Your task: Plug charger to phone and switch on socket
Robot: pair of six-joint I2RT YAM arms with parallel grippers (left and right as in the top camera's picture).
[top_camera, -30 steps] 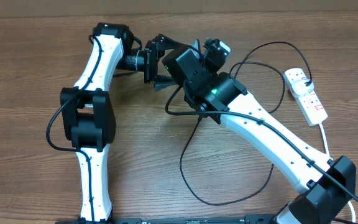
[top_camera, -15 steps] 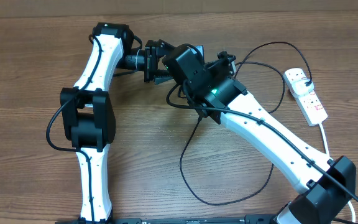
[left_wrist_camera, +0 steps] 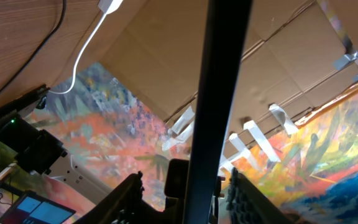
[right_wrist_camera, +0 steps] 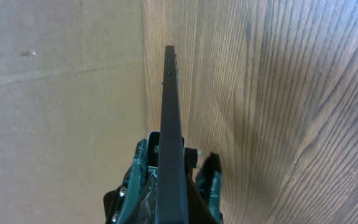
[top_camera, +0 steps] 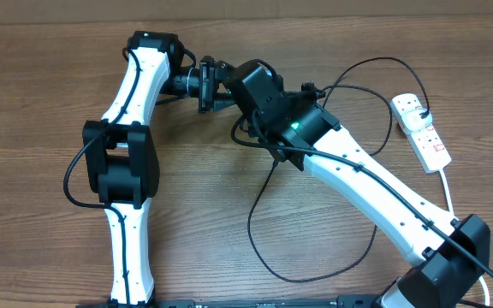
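Note:
The phone [right_wrist_camera: 171,112] shows edge-on as a thin dark slab, and my right gripper [right_wrist_camera: 179,152] is shut on it above the wooden table. The same slab [left_wrist_camera: 222,93] stands between the jaws of my left gripper [left_wrist_camera: 185,177], which are open with a small gap on each side. In the overhead view the two grippers meet at the back of the table, left gripper [top_camera: 216,84] facing right, and the phone is hidden there. The charger's black cable [top_camera: 264,214] loops across the table and runs to the white socket [top_camera: 426,137] at the right. Its connector tip is hidden.
The socket's thick white cord [top_camera: 446,192] trails toward the front right. Both arms cross the table, the left arm [top_camera: 127,162] at left and the right arm [top_camera: 375,192] diagonally at right. A cardboard wall [right_wrist_camera: 61,74] stands behind the table's far edge.
The right wrist has rolled nearly in place, bringing the phone in between the left jaws, and the left jaws have narrowed around it. The phone's light screen no longer shows from overhead.

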